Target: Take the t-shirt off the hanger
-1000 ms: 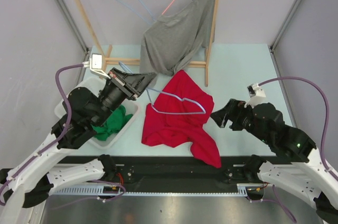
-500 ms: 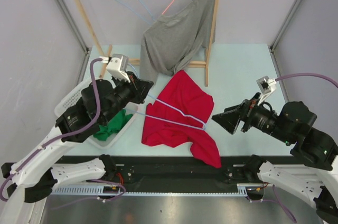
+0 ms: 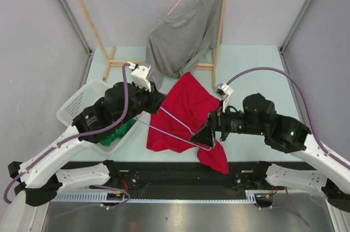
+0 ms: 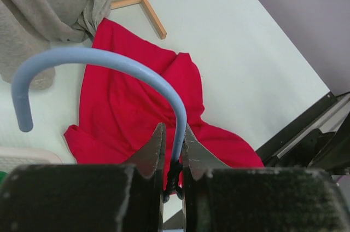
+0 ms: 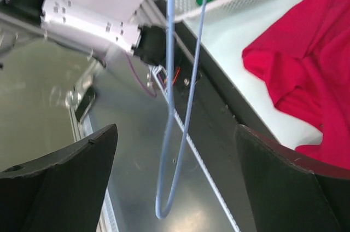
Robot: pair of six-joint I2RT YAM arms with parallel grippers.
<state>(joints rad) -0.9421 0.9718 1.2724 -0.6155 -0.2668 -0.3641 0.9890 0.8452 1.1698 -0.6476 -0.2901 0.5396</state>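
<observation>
- Table (image 3: 246,73): the red t-shirt (image 3: 188,103) lies crumpled flat on it, centre, between the two arms.
- Grey shirt (image 3: 178,38) hangs on the wooden rack (image 3: 219,29) behind. White basket (image 3: 82,98) holding a green cloth (image 3: 121,131) sits on the left.
- T-shirt handling: soft, light and limp, no shape of its own. It should drag and bunch rather than slide cleanly. Best hold is a pinch on a bunched hem or shoulder seam, clear of the wire.
- Blue wire hanger (image 4: 128,67): stiff, thin, slick. It slants over the shirt, and the end seen in the right wrist view looks bare. Whether any fabric snags the rest, cannot tell.
- Left gripper (image 4: 174,133): fingers pinched tight on the hanger neck just below the hook.
- Right gripper (image 5: 175,150): jaws spread wide, hanger wire passing between them untouched, holding nothing.
- Judgement: the shirt looks essentially off, so lift the hanger away and watch for a sleeve catching.
</observation>
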